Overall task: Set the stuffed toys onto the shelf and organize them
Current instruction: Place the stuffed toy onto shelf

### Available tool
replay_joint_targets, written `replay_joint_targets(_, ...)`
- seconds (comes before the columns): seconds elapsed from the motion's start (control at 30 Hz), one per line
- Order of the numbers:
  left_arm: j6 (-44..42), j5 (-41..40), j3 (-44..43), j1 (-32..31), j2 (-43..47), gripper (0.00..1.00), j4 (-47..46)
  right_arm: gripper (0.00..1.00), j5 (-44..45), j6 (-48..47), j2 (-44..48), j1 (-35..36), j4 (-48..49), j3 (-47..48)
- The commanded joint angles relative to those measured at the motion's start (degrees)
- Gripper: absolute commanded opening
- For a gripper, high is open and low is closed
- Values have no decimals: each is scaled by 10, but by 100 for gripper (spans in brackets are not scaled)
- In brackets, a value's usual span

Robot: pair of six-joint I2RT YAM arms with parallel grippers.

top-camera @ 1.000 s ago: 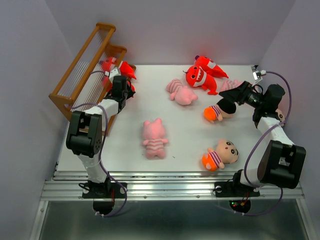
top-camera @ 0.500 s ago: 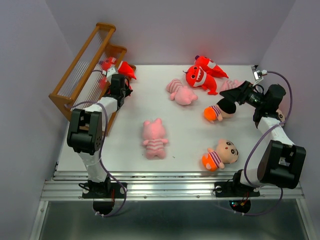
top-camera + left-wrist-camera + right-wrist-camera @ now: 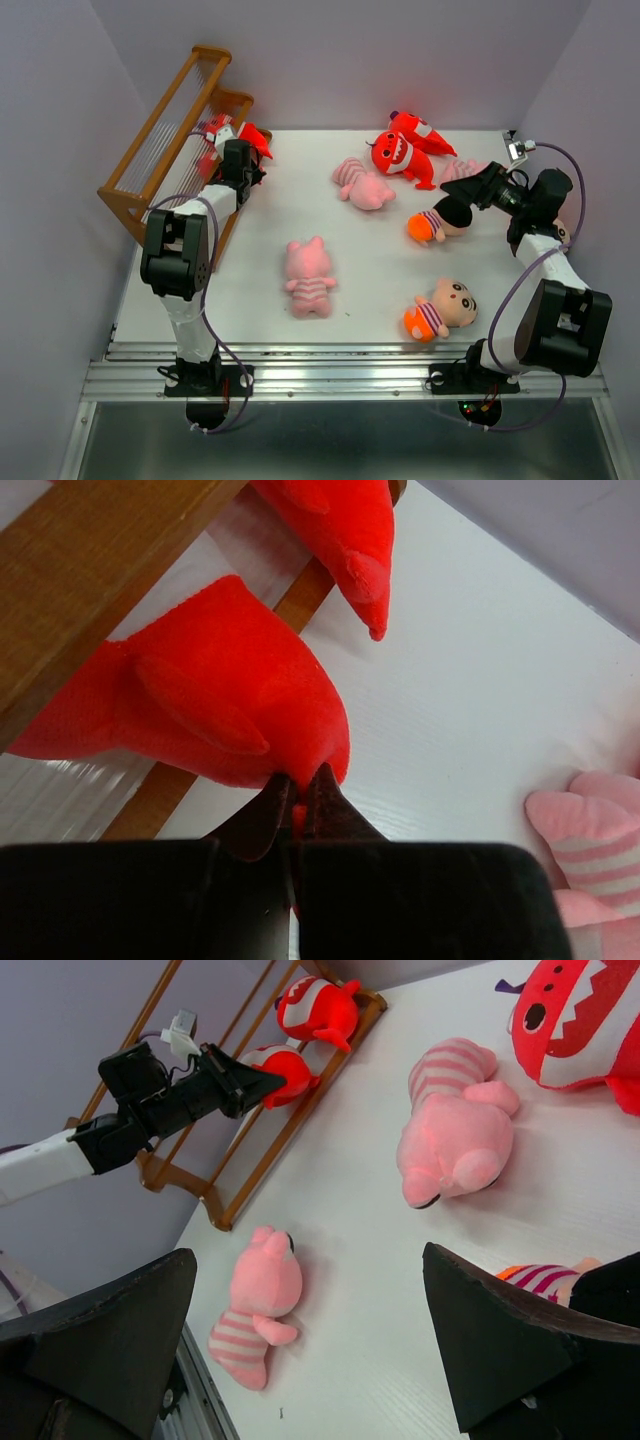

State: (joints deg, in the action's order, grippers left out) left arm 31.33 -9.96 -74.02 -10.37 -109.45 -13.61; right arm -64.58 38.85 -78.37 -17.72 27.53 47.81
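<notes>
Because the shelf (image 3: 122,198) stands along the left edge of the bench (image 3: 240,300), toward its far-left corner, the left arm is much the nearer one to it, and the left gripper (image 3: 298,792) is already there. It is closed almost completely, nipping just a small fold of a red monster (image 3: 220,700) at the very tips. That monster lies straight ahead of the gripper, and its body reaches away from the tips across the thin front rail onto the pale slats of the lowest tier. Its long axis looks set more across the rail than along it. A second monster (image 3: 345,530) sits just beyond on the same tier, close by but not clearly touching. The coming move probably depends on that overhang: if most of the body is past the rail, letting go should leave it on the tier; if not, it could tip back toward the bench. Whether it already bears on the slats cannot be told. Toward the middle, a pig (image 3: 308,275) lies not yet shelved, well apart from either arm. Near the right edge, the right gripper (image 3: 455,205) is spread fully wide and holds nothing. It hangs over a doll (image 3: 430,225), which sits slightly off toward one finger rather than centred between them.
</notes>
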Motion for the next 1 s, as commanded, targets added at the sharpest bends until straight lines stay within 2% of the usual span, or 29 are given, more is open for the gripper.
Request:
replay_joint_targets(0.0,-36,-53,-17,11,8,0,-3,100,-12,2,-1,-5,34,-1)
replay_joint_targets(0.53,-130,-109,32,-11,41,0,-97,100,-13,7,-4,-5,39,-2)
replay_joint_targets(0.97,-176,-118,18,-11,33,0,-122,100,-14,10,-8,-5,44,-4)
